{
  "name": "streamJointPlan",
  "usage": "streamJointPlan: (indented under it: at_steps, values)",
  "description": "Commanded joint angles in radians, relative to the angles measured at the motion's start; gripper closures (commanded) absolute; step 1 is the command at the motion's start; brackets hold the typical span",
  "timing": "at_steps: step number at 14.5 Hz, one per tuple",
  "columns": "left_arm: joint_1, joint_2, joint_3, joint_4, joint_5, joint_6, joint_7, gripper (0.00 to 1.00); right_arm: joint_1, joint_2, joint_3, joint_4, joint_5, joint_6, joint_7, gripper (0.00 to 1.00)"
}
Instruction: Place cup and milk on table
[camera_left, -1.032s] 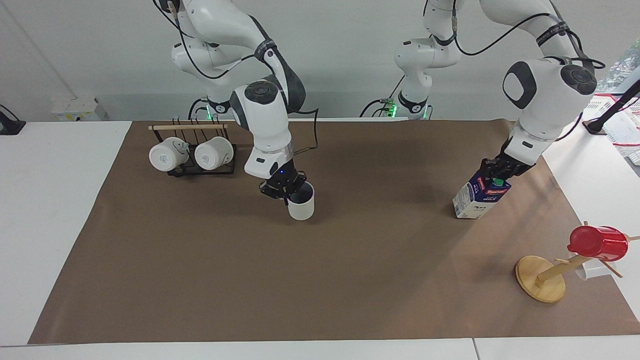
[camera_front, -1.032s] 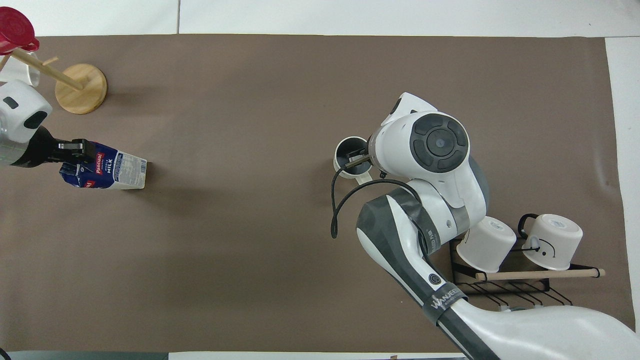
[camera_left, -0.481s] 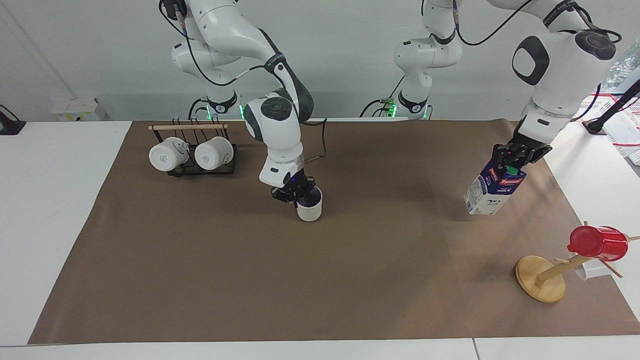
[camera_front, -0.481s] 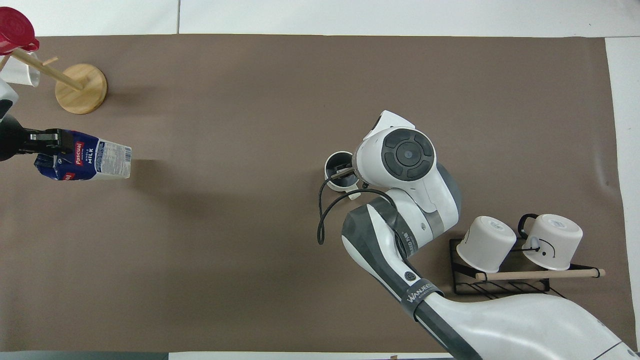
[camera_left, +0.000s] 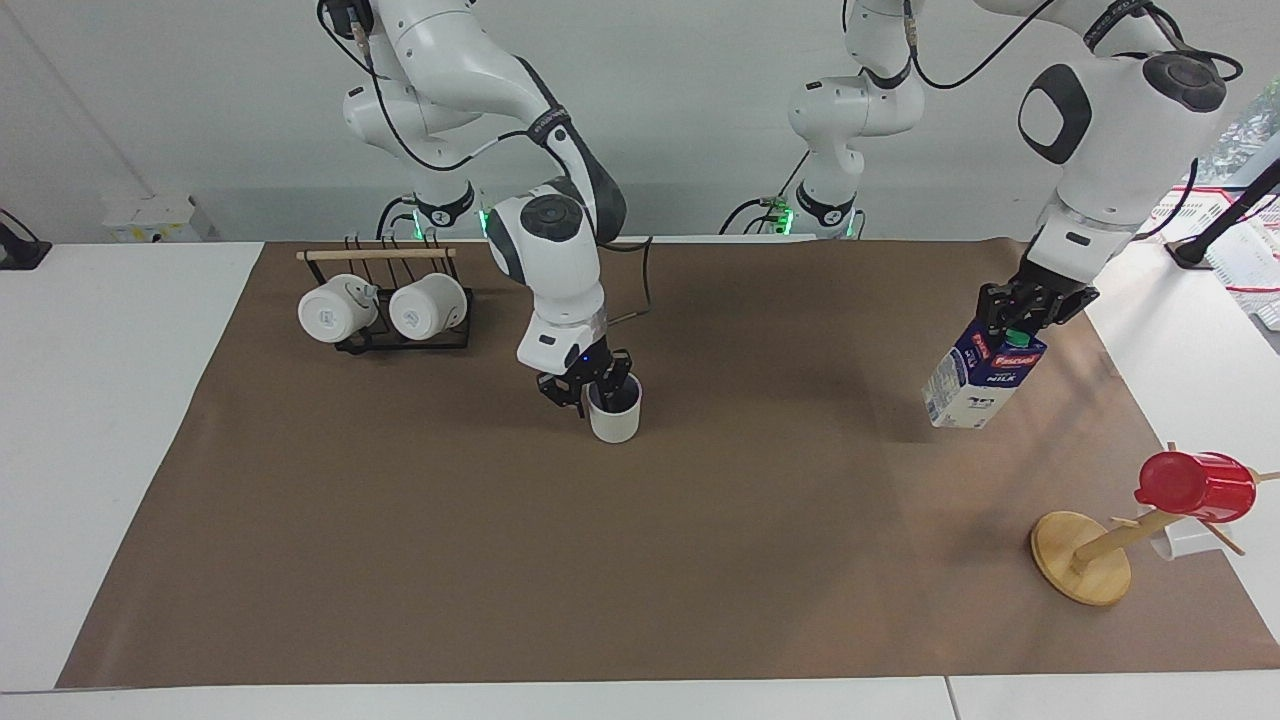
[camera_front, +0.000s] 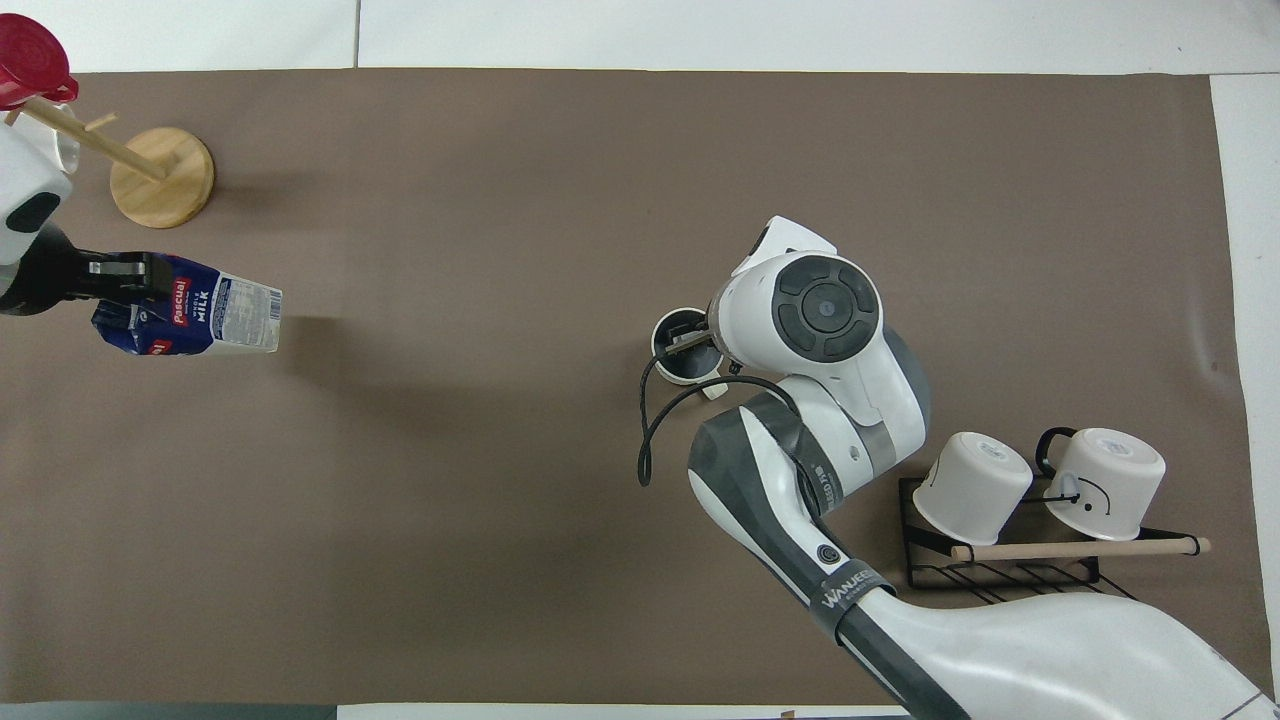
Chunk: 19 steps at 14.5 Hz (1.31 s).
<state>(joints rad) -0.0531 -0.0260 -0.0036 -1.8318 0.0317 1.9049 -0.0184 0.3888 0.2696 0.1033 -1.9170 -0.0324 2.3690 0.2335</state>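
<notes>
The off-white cup (camera_left: 614, 418) stands upright on the brown mat of the table (camera_left: 700, 560), near its middle. My right gripper (camera_left: 594, 392) is down at the cup's rim, one finger inside and one outside, and the fingers look spread apart. In the overhead view the cup (camera_front: 680, 366) shows partly under the right arm. My left gripper (camera_left: 1022, 318) is shut on the gable top of the milk (camera_left: 985, 385). It holds the carton tilted well above the mat at the left arm's end. The milk (camera_front: 215, 318) and left gripper (camera_front: 135, 280) also show from overhead.
A black wire rack (camera_left: 400, 340) with two white mugs (camera_left: 385, 310) lying on it sits near the right arm's base. A wooden mug tree (camera_left: 1080, 570) with a red cup (camera_left: 1195, 487) stands at the left arm's end, farther from the robots than the milk.
The right gripper brought the cup down onto the mat, and its fingers now look spread. The left arm lifted the tilted milk a little and holds it there.
</notes>
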Motion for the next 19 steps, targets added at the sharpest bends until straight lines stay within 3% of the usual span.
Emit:
streamJointPlan:
  at_steps: [1,5,8,13,17,19]
  values:
    - [-0.124,0.021,0.002,0.040,0.068,-0.020,-0.168,1.00,-0.057,-0.090,0.004,-0.004,-0.017,-0.029,0.021,0.00]
    - [-0.341,0.118,0.005,0.156,0.076,-0.036,-0.464,1.00,-0.183,-0.164,-0.002,0.087,-0.018,-0.212,0.018,0.00]
    - [-0.460,0.204,0.005,0.241,0.091,-0.047,-0.628,1.00,-0.302,-0.234,0.000,0.099,-0.017,-0.299,0.009,0.00]
    - [-0.594,0.288,0.002,0.269,0.117,-0.033,-0.748,1.00,-0.433,-0.311,-0.004,0.134,-0.011,-0.505,-0.074,0.00]
    - [-0.632,0.305,0.002,0.269,0.110,-0.003,-0.750,1.00,-0.502,-0.276,-0.004,0.369,-0.017,-0.784,-0.076,0.00]
    - [-0.649,0.314,0.002,0.269,0.105,0.007,-0.756,1.00,-0.505,-0.238,-0.004,0.461,-0.018,-0.868,-0.080,0.00]
